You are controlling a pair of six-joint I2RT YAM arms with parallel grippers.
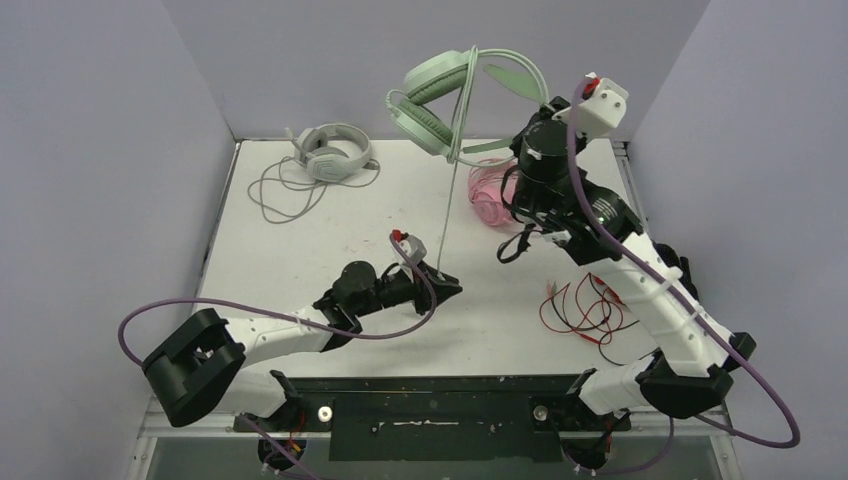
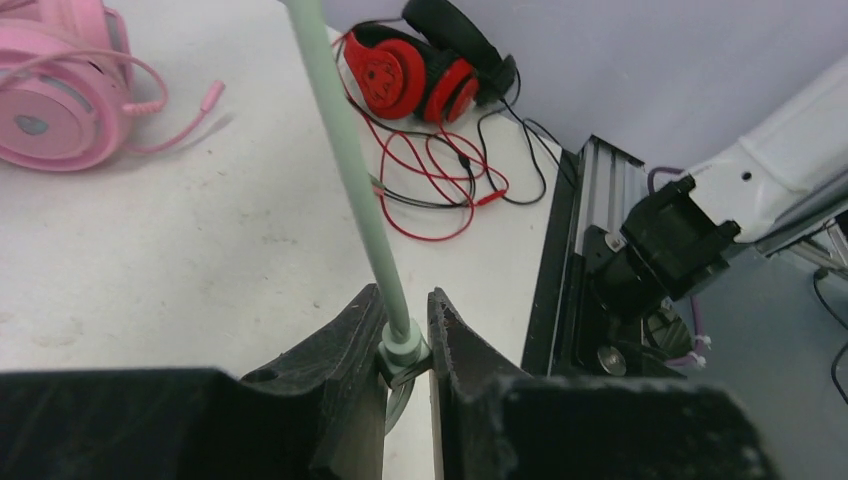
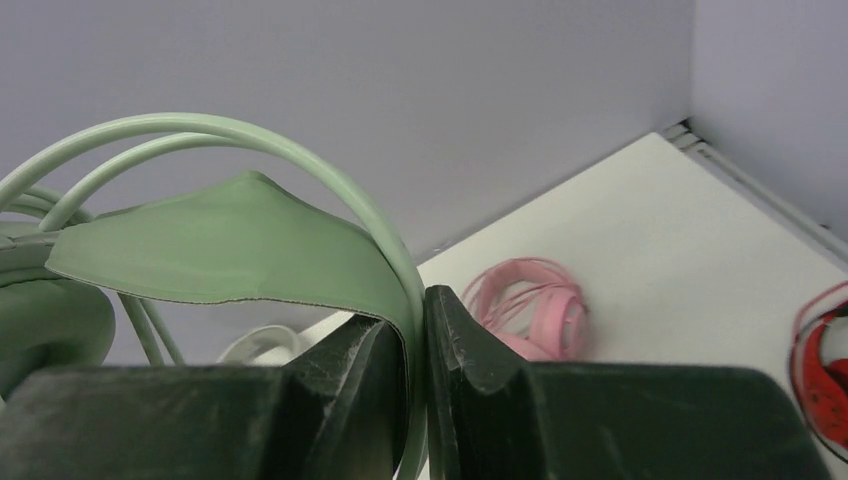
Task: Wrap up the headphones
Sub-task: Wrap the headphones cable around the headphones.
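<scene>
The mint green headphones (image 1: 437,95) hang in the air over the back of the table. My right gripper (image 3: 420,300) is shut on their headband (image 3: 235,235), with the padded strap pinched between the jaws. Their thin green cable (image 1: 449,200) runs taut and straight down to my left gripper (image 1: 448,284). That left gripper (image 2: 405,300) is shut on the cable's plug end (image 2: 403,345), low over the table's middle. The pale grey-white headphones (image 1: 335,152) lie at the back left with their cable (image 1: 283,192) loose. The pink headphones (image 2: 50,100) lie at the back right, partly hidden behind the right arm in the top view.
Red-and-black headphones (image 2: 420,70) lie at the right with a tangled red and black cable (image 1: 585,310) spread near the right arm's base. Walls close the table's back and sides. A black rail (image 2: 560,250) runs along the near edge.
</scene>
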